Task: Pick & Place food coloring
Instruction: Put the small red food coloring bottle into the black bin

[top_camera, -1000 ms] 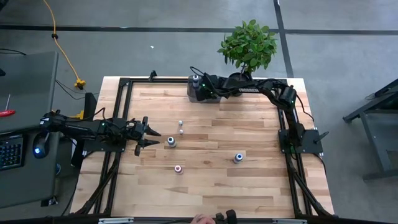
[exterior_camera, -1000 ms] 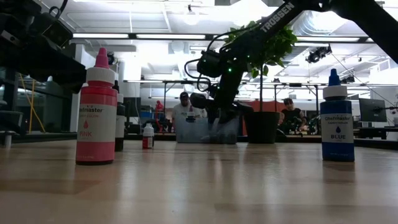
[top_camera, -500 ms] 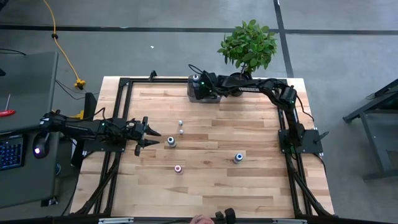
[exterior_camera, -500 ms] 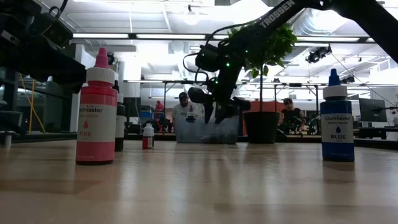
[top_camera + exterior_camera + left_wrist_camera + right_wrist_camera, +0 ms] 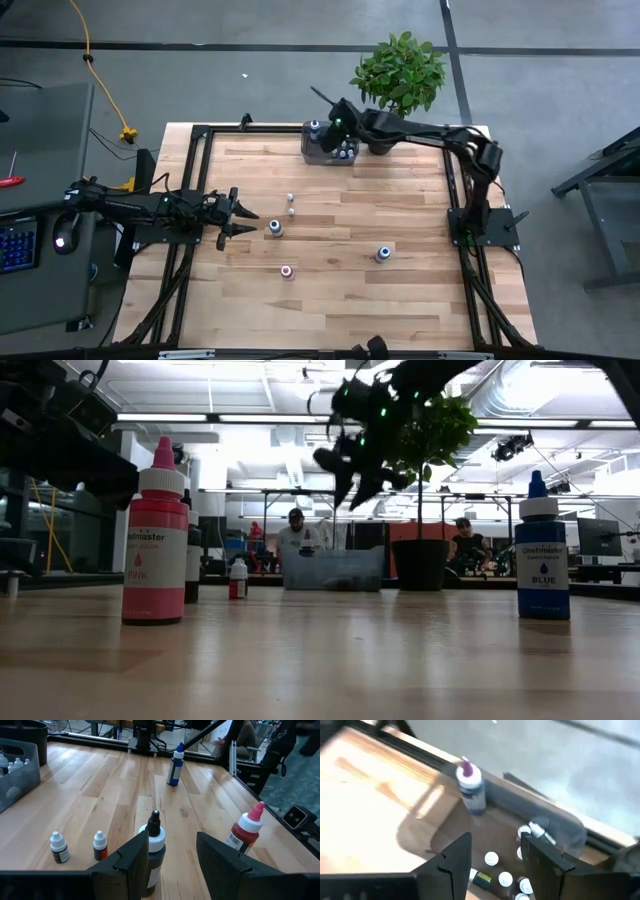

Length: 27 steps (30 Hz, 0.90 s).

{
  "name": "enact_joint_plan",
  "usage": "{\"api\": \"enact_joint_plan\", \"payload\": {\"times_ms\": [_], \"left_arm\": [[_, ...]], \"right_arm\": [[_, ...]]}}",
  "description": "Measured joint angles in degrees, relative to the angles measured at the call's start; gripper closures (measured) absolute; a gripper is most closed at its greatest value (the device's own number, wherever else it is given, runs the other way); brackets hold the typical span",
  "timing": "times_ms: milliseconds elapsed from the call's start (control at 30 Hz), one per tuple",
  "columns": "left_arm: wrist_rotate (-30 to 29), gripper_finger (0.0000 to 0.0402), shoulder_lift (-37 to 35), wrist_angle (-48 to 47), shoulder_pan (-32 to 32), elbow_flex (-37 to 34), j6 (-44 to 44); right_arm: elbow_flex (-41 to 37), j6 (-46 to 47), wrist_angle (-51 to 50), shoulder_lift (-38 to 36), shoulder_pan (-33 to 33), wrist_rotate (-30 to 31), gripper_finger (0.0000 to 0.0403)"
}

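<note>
At table left, left gripper (image 5: 243, 214) jaws spread, empty, black-capped bottle (image 5: 153, 851) just ahead of them. Light, rigid, slick plastic; grab the body. Right gripper (image 5: 322, 98) released above tray (image 5: 312, 150) at 12 o'clock.

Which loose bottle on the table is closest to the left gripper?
The black-tipped bottle, just ahead of the open left gripper fingers. The blue, pink-capped red and two tiny droppers stand farther off.

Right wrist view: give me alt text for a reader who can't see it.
The right hand, fingers apart and empty, hangs above a grey tray holding small white-capped bottles and one taller purple-tipped bottle. The wooden table lies beside the tray.
</note>
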Motion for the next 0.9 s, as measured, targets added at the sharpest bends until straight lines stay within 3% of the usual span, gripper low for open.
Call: {"api": "enact_joint_plan", "payload": {"times_ms": [333,667,900], "left_arm": [[0.0,0.0238,0.0,0.0,0.0,0.0,0.0],[0.0,0.0238,0.0,0.0,0.0,0.0,0.0],[0.0,0.0238,0.0,0.0,0.0,0.0,0.0]], "right_arm": [[0.0,-12.4,2.7,-10.9,4.6,-4.0,0.0246],[0.1,-15.8,4.6,-18.2,11.6,-3.7,0.0245],[11.4,-20.4,-8.6,-17.2,15.2,-2.6,0.0246]]}}
